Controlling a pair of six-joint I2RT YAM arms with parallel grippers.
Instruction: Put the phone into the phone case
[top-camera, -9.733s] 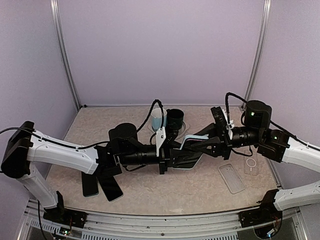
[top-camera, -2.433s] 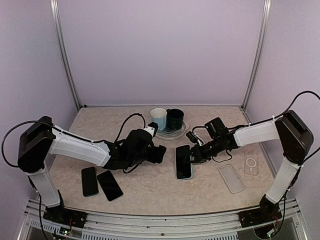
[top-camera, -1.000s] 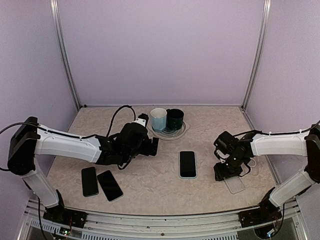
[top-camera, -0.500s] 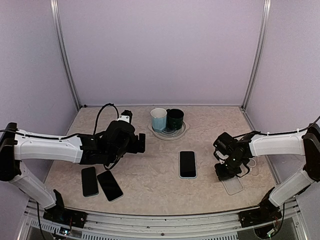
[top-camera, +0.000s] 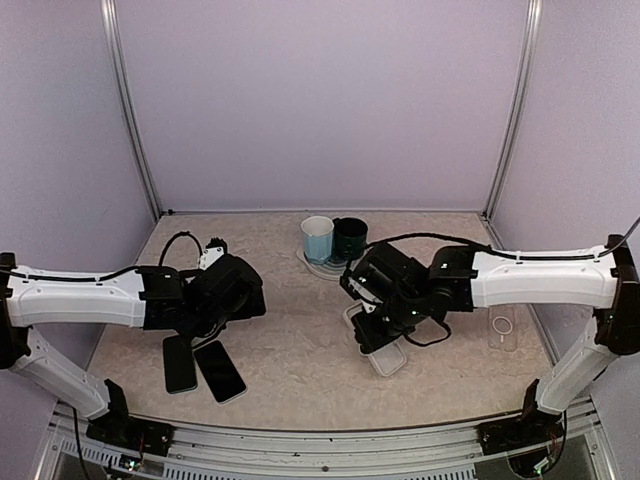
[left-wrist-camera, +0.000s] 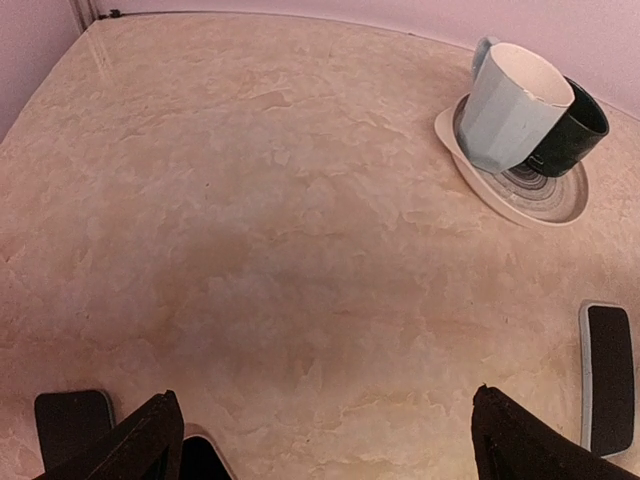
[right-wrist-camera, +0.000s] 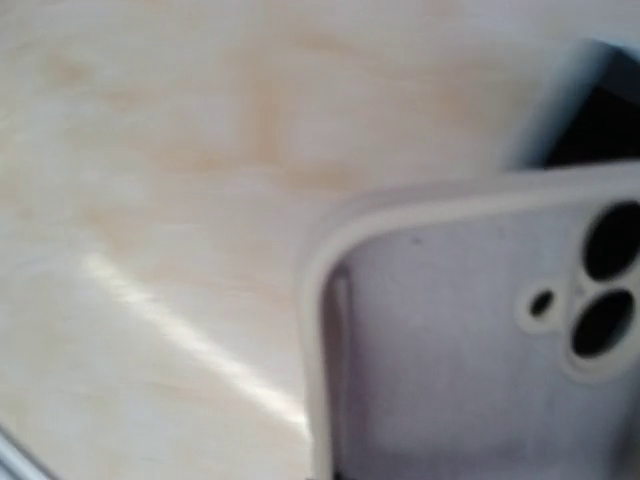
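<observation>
A clear phone case (top-camera: 388, 358) with camera cut-outs (right-wrist-camera: 480, 340) hangs in my right gripper (top-camera: 374, 336), which is shut on its edge at the table's middle. The case is tilted just above the tabletop. The black phone (left-wrist-camera: 608, 376) in a light frame lies flat on the table. In the top view the right gripper and the case cover most of it. In the right wrist view one corner of the phone (right-wrist-camera: 592, 112) shows just beyond the case's top edge. My left gripper (top-camera: 240, 298) is open and empty, over bare table to the left, its fingers (left-wrist-camera: 150, 442) wide apart.
Two dark phones (top-camera: 180, 362) (top-camera: 218, 370) lie near the front left, by the left gripper. A pale blue cup (top-camera: 317, 239) and a black cup (top-camera: 350, 238) stand on a plate (top-camera: 312, 266) at the back. Another clear case (top-camera: 503, 328) lies at the right.
My right gripper shut on the clear case at the right and carried it left to the phone. The left arm drew back to the left, now open.
</observation>
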